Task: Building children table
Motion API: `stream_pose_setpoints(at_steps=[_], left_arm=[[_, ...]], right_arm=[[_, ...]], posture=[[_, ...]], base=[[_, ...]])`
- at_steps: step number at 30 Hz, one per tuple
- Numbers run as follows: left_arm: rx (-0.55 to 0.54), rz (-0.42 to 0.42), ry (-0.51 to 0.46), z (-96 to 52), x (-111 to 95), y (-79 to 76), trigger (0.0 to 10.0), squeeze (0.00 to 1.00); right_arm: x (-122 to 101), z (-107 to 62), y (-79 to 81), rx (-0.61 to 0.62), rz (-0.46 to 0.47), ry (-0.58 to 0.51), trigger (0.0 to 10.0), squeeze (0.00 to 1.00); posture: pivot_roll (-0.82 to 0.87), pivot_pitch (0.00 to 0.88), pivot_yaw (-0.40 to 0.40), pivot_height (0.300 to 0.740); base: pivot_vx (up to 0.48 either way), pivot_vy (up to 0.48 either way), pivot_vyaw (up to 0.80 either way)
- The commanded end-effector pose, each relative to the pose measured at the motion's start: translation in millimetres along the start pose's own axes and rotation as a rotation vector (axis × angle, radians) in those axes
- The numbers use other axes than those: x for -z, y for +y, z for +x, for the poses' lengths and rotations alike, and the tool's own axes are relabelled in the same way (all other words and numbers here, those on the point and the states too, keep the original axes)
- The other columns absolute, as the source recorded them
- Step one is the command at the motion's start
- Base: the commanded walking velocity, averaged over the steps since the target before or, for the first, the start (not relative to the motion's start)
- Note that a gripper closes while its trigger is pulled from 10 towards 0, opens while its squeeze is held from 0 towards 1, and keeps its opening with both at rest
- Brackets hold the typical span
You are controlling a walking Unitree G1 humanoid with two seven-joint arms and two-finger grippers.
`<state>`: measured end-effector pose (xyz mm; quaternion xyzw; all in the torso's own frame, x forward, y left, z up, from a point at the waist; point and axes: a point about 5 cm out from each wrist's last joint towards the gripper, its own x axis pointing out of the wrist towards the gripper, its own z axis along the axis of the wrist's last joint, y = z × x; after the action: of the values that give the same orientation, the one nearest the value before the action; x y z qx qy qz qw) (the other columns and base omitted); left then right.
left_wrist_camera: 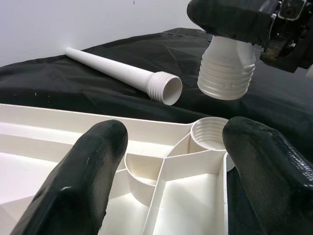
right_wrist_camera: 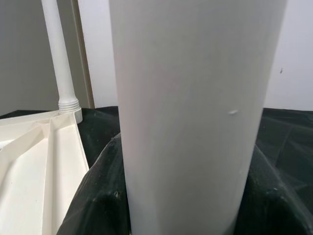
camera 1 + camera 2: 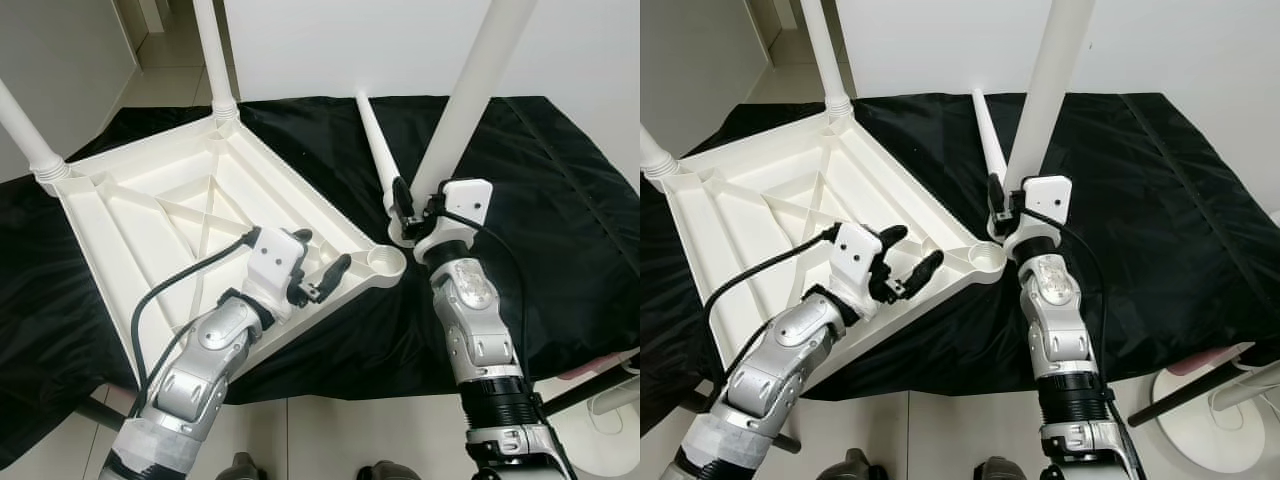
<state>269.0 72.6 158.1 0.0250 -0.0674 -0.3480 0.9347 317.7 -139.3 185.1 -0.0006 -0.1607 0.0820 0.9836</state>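
Left eye view is showing a white tabletop [image 3: 190, 215] lying upside down on a black cloth [image 3: 560, 200], ribs facing up. At its far left corner one leg [image 3: 25, 135] is standing screwed in, and a second leg [image 3: 212, 55] is standing in the far corner beside it. The left gripper [image 3: 318, 268] is hovering over the near edge of the tabletop, fingers spread and holding nothing; in the left wrist view its two fingers [image 1: 83, 181] are framing the ribbed underside and the empty socket [image 1: 211, 134] at the right corner. A black cable [image 3: 165, 290] is looping from the left arm across the tabletop.

Just right of that corner, the right gripper [image 3: 402, 200] is pinching a third leg [image 3: 470, 95] near its lower end, holding it tilted, top leaning to the right. Its threaded end [image 1: 226, 68] is hanging just above and beside the socket, not yet in it. Behind the gripper a fourth leg [image 3: 376, 135] is lying loose on the cloth, its threaded mouth pointing towards the tabletop; the right gripper is partly blocking its near end. In the right wrist view the held leg is rising straight up between the fingers.

Four legs in all: two fitted, one held, one lying. A white base [image 3: 1215, 415] is standing on the floor at the far right.
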Motion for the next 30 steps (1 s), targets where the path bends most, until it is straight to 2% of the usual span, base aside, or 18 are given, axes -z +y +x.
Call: stream_pose_setpoints(at_steps=[1,3,4,6,14,24,30], left_arm=[[0.016,0.032,0.043,-1.3,7,-1.6,10.0,0.0],[0.016,0.032,0.043,-1.3,7,-1.6,10.0,0.0],[0.137,0.056,0.118,-5.0,13,-9.9,10.0,0.0],[0.17,0.06,0.139,-6.7,14,-12.4,10.0,0.0],[0.201,0.04,0.191,-9.2,11,-16.2,10.0,0.0],[0.213,0.01,0.165,-3.5,-4,-15.5,10.0,0.0],[0.216,-0.009,0.148,-1.9,-10,-16.4,10.0,0.0]], right_arm=[[4,-1.4,2.7,-0.032,0.009,0.003,10.0,0.0],[4,-1.4,2.7,-0.032,0.009,0.003,10.0,0.0],[8,-1.3,9.2,-0.125,0.007,0.015,10.0,0.0],[9,-1.6,11.5,-0.154,0.009,0.018,10.0,0.0],[23,-6.5,16.1,-0.21,0.014,0.056,10.0,0.0],[41,-6.9,11.7,-0.223,0.015,0.115,10.0,0.0],[44,-10.3,7.2,-0.223,0.013,0.127,10.0,0.0]], posture=[[-0.02,0.0,0.022,0.74],[-0.02,0.0,0.022,0.74],[-0.02,0.0,0.025,0.74],[-0.02,0.0,0.026,0.74],[-0.02,0.0,0.034,0.74],[-0.03,0.0,0.034,0.74],[-0.03,0.0,0.024,0.74]], base=[[0.0,0.0,0.0],[0.0,0.0,0.0],[0.0,0.0,0.0],[0.0,0.0,0.0],[0.0,0.0,0.0],[0.0,0.0,0.0],[0.0,0.0,0.0]])
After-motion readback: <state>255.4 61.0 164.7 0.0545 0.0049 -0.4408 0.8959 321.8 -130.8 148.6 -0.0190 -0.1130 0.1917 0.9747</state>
